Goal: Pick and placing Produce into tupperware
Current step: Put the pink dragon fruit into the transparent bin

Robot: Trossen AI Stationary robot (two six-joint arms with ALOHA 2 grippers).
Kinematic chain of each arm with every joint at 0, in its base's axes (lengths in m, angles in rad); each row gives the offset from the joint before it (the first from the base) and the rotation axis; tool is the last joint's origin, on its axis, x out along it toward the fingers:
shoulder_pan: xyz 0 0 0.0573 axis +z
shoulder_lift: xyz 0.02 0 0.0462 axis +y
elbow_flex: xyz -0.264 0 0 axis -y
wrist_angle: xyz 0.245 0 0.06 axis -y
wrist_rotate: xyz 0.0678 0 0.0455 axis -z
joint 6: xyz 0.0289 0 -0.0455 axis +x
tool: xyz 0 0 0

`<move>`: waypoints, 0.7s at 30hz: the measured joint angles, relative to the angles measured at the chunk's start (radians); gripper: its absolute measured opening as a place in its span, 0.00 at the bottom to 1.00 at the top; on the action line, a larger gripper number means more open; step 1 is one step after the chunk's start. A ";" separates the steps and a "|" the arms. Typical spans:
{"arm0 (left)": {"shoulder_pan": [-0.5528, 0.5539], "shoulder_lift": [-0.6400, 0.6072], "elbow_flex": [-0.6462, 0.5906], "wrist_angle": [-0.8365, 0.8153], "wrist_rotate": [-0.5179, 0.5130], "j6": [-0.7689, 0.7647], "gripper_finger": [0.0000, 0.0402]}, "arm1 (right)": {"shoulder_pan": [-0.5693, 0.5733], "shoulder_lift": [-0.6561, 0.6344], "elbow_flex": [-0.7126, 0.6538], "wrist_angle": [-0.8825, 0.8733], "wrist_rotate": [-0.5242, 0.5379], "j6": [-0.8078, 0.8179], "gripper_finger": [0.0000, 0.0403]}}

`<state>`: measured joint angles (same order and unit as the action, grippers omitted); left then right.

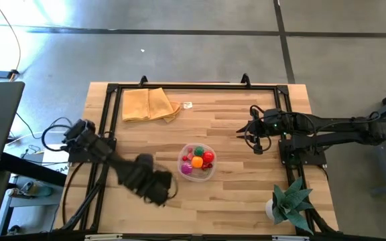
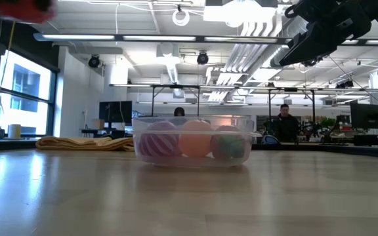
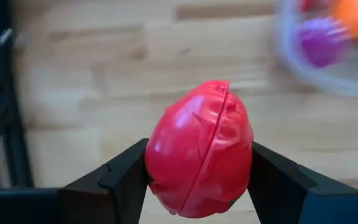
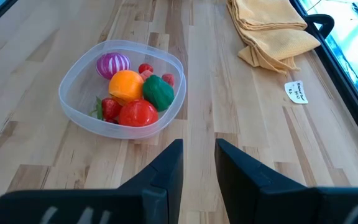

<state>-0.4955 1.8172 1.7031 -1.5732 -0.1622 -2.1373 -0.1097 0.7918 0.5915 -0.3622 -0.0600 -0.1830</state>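
While the right arm waits at the right of the overhead frame, the left gripper (image 3: pixel 197 180) holds a red toy fruit (image 3: pixel 199 149) clamped between its two dark fingers (image 3: pixel 124 174), which press on either side of the fruit's seam. In the overhead frame the left arm sits at lower left, its dark wrist just left of the tupperware (image 1: pixel 211 151), a round clear tub at the centre. From the left wrist, the tub rim shows at the upper right corner, blurred, with a purple piece and an orange piece inside; the red fruit is not yet over it.

The tub already holds several pieces: a striped magenta one (image 4: pixel 113 63), an orange one (image 4: pixel 126 86), a green one (image 4: pixel 159 92), a red round one (image 4: pixel 138 113) and small red bits. The right gripper (image 4: pixel 199 163) hangs above the table with its fingers narrowly parted, holding nothing.

A tan folded cloth (image 1: pixel 149 104) lies at upper left of the wooden table (image 1: pixel 246 194), and a spiky green plant (image 1: pixel 289 201) at lower right.

Risk, as a judgement: the fruit is smooth and rounded, so it could slip from the fingers. Released short of the rim, it could roll away across the table. The tub is filling, so a drop onto the pile could bounce out.
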 joint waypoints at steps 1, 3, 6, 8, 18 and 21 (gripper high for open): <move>0.030 0.000 0.014 0.003 -0.013 0.059 0.56 | 0.000 0.000 0.000 0.000 0.000 0.000 0.21; 0.088 0.000 0.035 0.002 -0.033 0.173 0.56 | 0.000 0.000 0.000 0.000 0.000 0.000 0.21; 0.179 0.000 0.047 0.023 -0.080 0.340 0.56 | 0.000 0.000 0.000 0.000 0.000 0.000 0.21; 0.241 0.000 0.044 0.074 -0.089 0.451 0.56 | 0.000 0.000 0.000 0.000 0.000 0.000 0.21; 0.473 0.096 0.042 0.260 -0.065 0.846 0.56 | 0.000 0.000 0.000 0.000 0.000 0.000 0.21; 0.506 0.136 0.042 0.327 -0.049 0.921 0.56 | 0.000 0.000 0.000 -0.001 0.000 0.000 0.21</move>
<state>0.0109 1.9529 1.7447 -1.2464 -0.2114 -1.2165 -0.1093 0.7918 0.5919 -0.3635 -0.0601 -0.1833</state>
